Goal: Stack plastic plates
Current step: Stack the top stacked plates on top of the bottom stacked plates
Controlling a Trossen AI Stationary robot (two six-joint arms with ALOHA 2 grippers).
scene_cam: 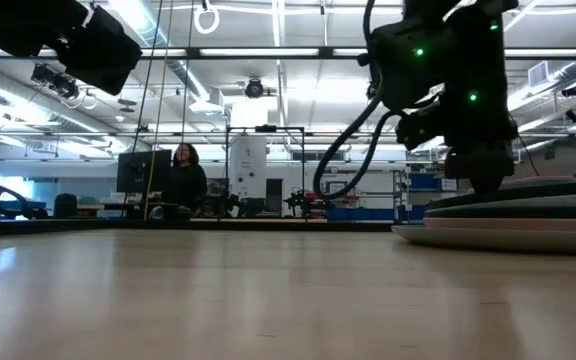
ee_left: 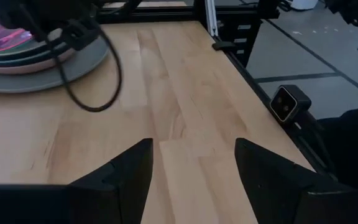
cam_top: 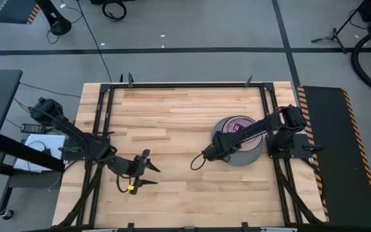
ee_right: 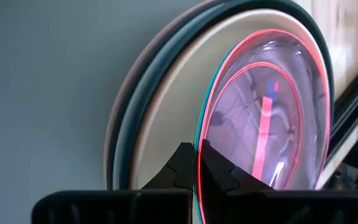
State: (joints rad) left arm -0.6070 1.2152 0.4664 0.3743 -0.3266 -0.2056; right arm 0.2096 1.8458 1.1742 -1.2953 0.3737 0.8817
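Plates (cam_top: 238,143) piled in one stack on the right half of the worktop (cam_top: 172,129): grey at the bottom, medium ones above, translucent small ones on top, red-pink uppermost. Right end effector (ee_right: 199,163) low over the stack, fingers pressed nearly together on the rim of the top small plates, apparently pinching that thin edge. Left end effector (cam_top: 148,173) spread wide and empty, hovering over bare wood near the front left, well apart from the stack. No loose plates anywhere else, so stacking looks about finished, pending release. Risks, judged from here: lifting away without parting the fingers first could drag the top plate off or tilt it against the ones beneath; a sideways pull could slide the light translucent plates across the smooth cream plate and knock the pile off-centre; the right arm's dangling cable (cam_top: 197,161), hanging near the stack's edge, could catch a rim on withdrawal.
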